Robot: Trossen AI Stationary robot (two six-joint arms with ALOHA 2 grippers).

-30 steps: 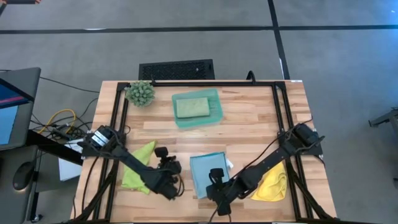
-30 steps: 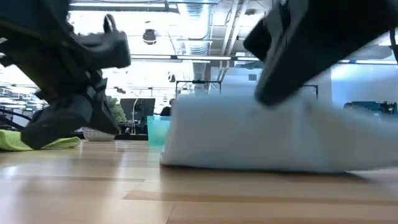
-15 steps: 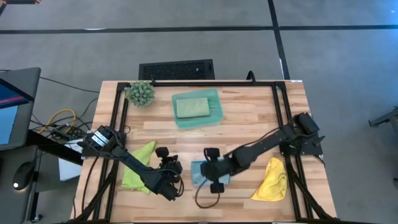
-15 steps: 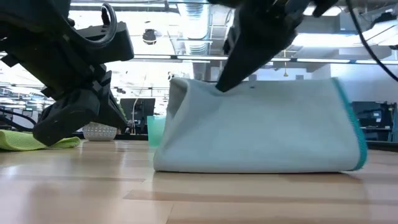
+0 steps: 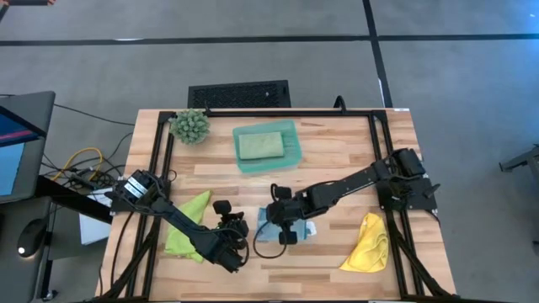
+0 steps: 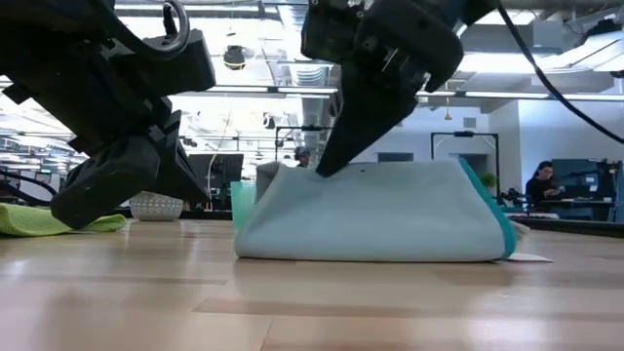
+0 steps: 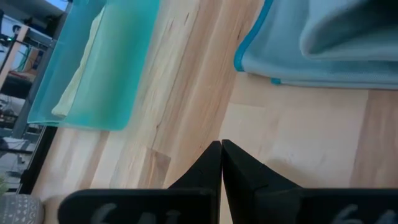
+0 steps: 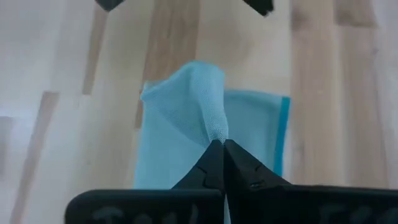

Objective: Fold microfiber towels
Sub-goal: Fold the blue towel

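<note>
pinching the light blue towel (image 5: 286, 229) at the bench (image 5: 337, 160) centre, the right gripper (image 5: 274, 212) has jaws clamped on a raised fold; left gripper (image 5: 234, 244) at nine o'clock, jaws together

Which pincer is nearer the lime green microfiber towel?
Left. The left pincer sits just beside the lime green microfiber towel; the right pincer is farther off, pinching the light blue towel.

light blue towel (image 5: 286, 229) mostly under right gripper (image 5: 271, 220)

Soft matt cloth blue towel (image 6: 375, 219); smooth wooden table (image 5: 337, 156).
</note>
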